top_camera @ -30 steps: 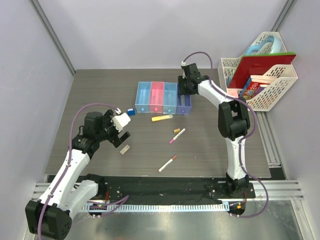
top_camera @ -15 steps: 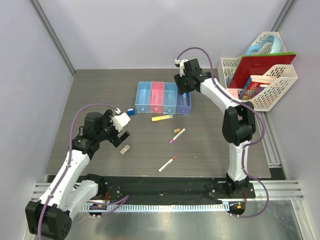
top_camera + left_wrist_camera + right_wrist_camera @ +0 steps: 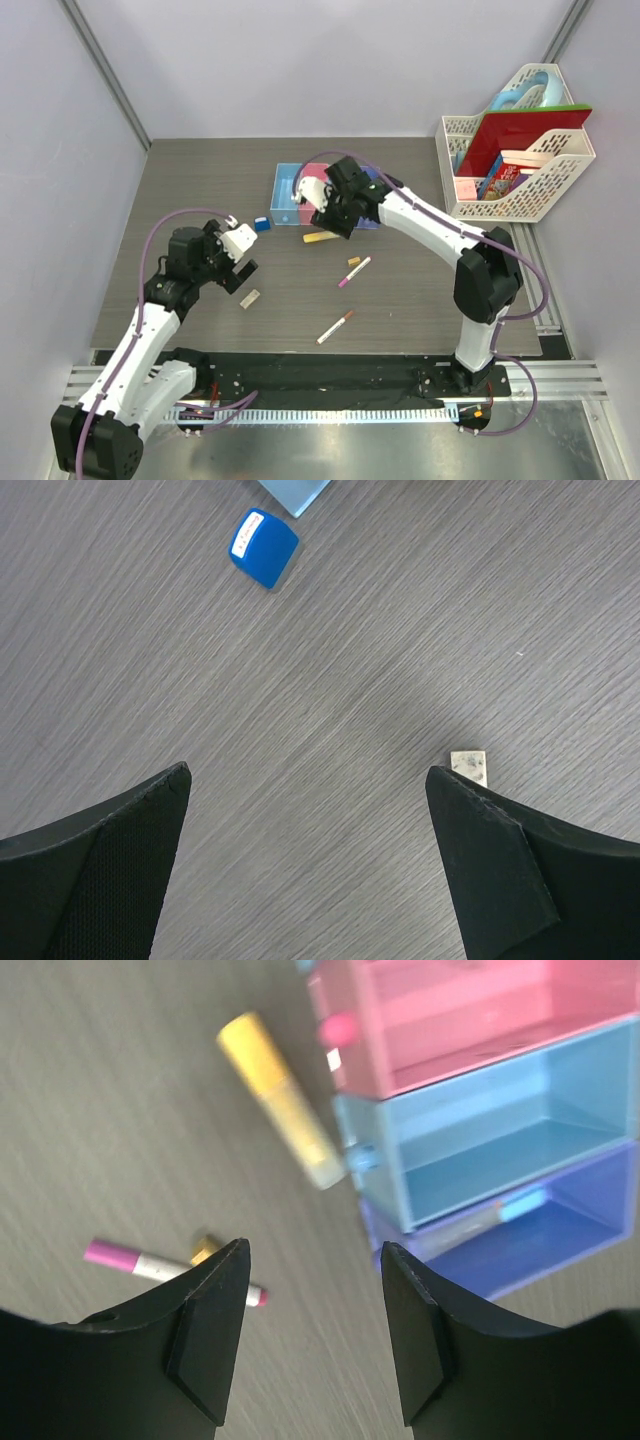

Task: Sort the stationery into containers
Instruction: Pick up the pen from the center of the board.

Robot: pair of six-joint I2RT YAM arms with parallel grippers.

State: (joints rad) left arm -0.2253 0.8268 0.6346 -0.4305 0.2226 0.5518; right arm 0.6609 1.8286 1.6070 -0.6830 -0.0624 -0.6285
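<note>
grey counter [image 3: 200, 190], bins [image 3: 288, 196] in a row at the back. right hand [image 3: 335, 215] by their front edge, partly open, holding nothing. left hand [image 3: 240, 262] spread wide, empty, near the beige eraser [image 3: 250, 298]. highlighter [image 3: 320, 237] lies just in front of the bins, pen [image 3: 354, 271] mid-counter, blue cube [image 3: 262, 224] left of the bins.

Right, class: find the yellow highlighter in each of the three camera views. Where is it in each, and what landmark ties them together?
Top external: yellow highlighter lies centre, just on the near side of the bins.
Left wrist: not in it.
Right wrist: upper left, one end by the bins.
Shared landmark: row of bins; left wrist shows only a blue corner.
</note>
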